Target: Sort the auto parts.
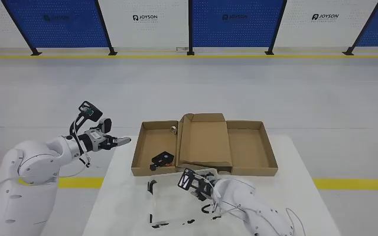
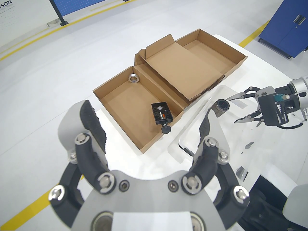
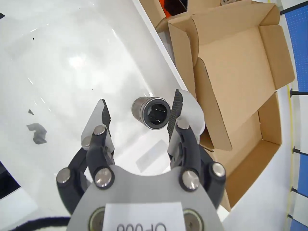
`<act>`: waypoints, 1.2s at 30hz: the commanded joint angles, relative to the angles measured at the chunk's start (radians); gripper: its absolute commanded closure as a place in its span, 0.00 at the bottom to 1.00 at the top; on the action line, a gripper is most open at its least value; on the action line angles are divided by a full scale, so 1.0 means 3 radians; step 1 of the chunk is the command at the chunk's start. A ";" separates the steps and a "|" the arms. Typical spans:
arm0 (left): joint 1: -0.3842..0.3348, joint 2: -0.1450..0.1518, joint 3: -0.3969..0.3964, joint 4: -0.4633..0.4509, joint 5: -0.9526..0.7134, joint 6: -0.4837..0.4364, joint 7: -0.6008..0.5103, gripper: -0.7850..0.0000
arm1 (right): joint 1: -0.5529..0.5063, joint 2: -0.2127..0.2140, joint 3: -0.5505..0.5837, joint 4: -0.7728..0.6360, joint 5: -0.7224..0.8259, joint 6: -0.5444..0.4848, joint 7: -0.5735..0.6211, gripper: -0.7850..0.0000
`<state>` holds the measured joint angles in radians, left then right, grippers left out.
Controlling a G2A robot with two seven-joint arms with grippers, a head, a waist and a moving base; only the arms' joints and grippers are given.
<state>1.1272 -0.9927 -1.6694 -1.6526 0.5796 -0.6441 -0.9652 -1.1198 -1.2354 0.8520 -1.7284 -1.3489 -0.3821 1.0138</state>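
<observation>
Here right jaws spread around bearing (image 3: 151,112) — perhaps touching one side.

The cardboard box (image 1: 137,154) lines the tabletop's (image 1: 295,189) far edge; its tilted middle flap (image 1: 204,141) juts nearward, crowding the right gripper (image 3: 140,98). Room from above lies over the box's right-hand compartment (image 1: 248,147).

You have a white worktop (image 1: 118,200) with two things resting on it: an open cardboard box (image 1: 248,147) along the far side and, just beside it, a clear plastic tray (image 1: 168,203).
</observation>
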 commanded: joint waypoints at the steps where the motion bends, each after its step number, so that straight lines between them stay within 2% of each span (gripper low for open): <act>1: 0.0000 0.0000 0.0000 0.0000 0.0000 0.0000 0.0000 0.00 | 0.0008 0.0003 0.0028 0.0039 0.0009 -0.0006 0.0013 0.32; 8: 0.0000 0.0000 0.0000 0.0000 0.0000 0.0000 0.0000 0.00 | 0.0233 -0.0064 -0.0072 0.0409 0.0086 0.0069 0.0040 0.39; 18: 0.0000 0.0000 0.0000 0.0000 0.0000 0.0000 0.0000 0.00 | 0.0480 -0.0173 -0.0264 0.0759 0.0176 0.0150 0.0090 0.38; 29: 0.0000 0.0000 0.0000 0.0000 0.0000 0.0000 0.0000 0.00 | 0.0540 -0.0231 -0.0354 0.0966 0.0185 0.0166 0.0058 0.33; 36: 0.0000 0.0000 0.0000 0.0000 0.0000 0.0000 0.0000 0.00 | 0.0404 -0.0186 -0.0230 0.0781 0.0093 0.0171 0.0064 0.25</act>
<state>1.1272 -0.9927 -1.6694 -1.6526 0.5796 -0.6441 -0.9652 -0.9904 -1.2937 0.7774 -1.4815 -1.3167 -0.3297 1.0316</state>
